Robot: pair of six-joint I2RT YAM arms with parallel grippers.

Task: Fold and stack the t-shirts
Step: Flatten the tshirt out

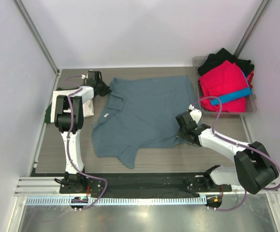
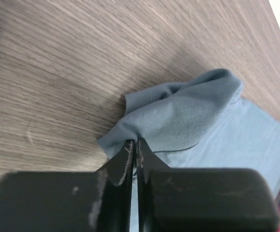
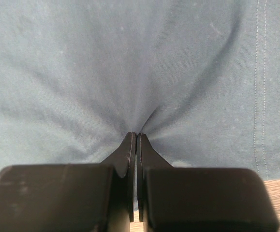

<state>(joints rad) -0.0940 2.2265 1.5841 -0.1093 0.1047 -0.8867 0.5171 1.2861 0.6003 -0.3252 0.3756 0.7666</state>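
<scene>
A slate blue-grey t-shirt [image 1: 144, 113] lies spread flat in the middle of the table. My left gripper [image 1: 107, 89] is at its far-left sleeve, and in the left wrist view that gripper [image 2: 136, 141] is shut on a bunched fold of the sleeve cloth [image 2: 188, 116]. My right gripper [image 1: 182, 129] is at the shirt's near-right hem. In the right wrist view it [image 3: 137, 134] is shut on a pinch of the cloth [image 3: 130, 63], with creases radiating from the tips. Red [image 1: 224, 79], black [image 1: 224, 57] and bright blue [image 1: 230, 95] t-shirts are piled at the back right.
The pile sits in a clear bin [image 1: 250, 107] at the table's back right corner. A cream-white cloth [image 1: 87, 108] and a dark green one [image 1: 48, 115] lie at the left edge under my left arm. Grey walls close in on three sides.
</scene>
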